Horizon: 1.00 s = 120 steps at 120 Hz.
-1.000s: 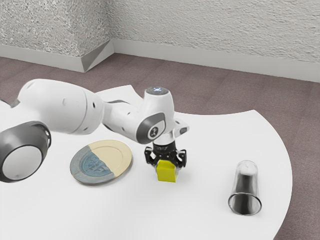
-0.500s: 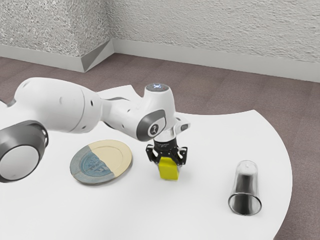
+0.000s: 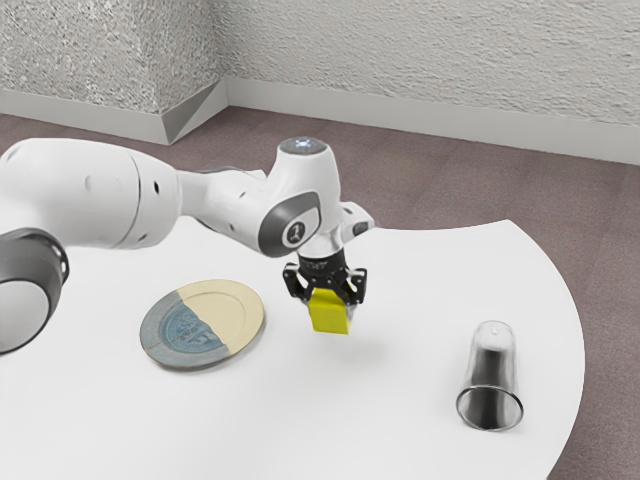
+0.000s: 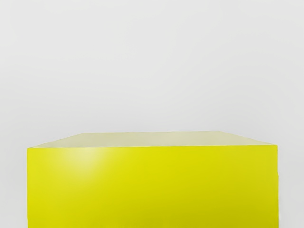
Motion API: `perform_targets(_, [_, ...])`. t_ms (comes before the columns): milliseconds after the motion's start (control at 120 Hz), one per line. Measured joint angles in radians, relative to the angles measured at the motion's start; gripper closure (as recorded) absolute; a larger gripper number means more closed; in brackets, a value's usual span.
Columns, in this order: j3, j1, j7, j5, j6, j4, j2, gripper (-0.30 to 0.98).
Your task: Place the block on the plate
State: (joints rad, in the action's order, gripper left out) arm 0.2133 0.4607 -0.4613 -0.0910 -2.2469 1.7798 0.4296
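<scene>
My black gripper (image 3: 329, 300) is shut on the yellow block (image 3: 329, 313), holding it slightly tilted above the white table, with a faint shadow below. The block (image 4: 152, 187) looms large just under my hand in the wrist view. A round plate (image 3: 237, 312), part blue-grey and part cream, lies flat on the table toward the exterior view's left of the block, apart from it. The block hides most of the fingertips.
A clear glass (image 3: 491, 375) stands on the table (image 3: 400, 420) at the exterior view's right, well away from my gripper. The curved table edge runs beyond the glass.
My gripper has risen with the block, off the tabletop, and shifted slightly toward the exterior view's left. The plate and the glass have stayed where they were.
</scene>
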Motion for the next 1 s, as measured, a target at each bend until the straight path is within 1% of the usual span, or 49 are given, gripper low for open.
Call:
perform_targets(167, [0.004,-0.054,0.009,0.009,0.009,-0.001,-0.001,0.27])
perform_targets(533, [-0.003,-0.237,0.053,0.012,0.026,0.006,-0.010,0.27])
perform_targets(717, [-0.022,-0.319,0.078,0.020,0.040,0.016,-0.026,0.28])
perform_targets(850, [-0.031,-0.361,0.093,0.027,0.047,0.074,-0.069,0.28])
perform_targets(1000, [-0.032,-0.374,0.105,0.032,0.051,0.147,-0.118,0.28])
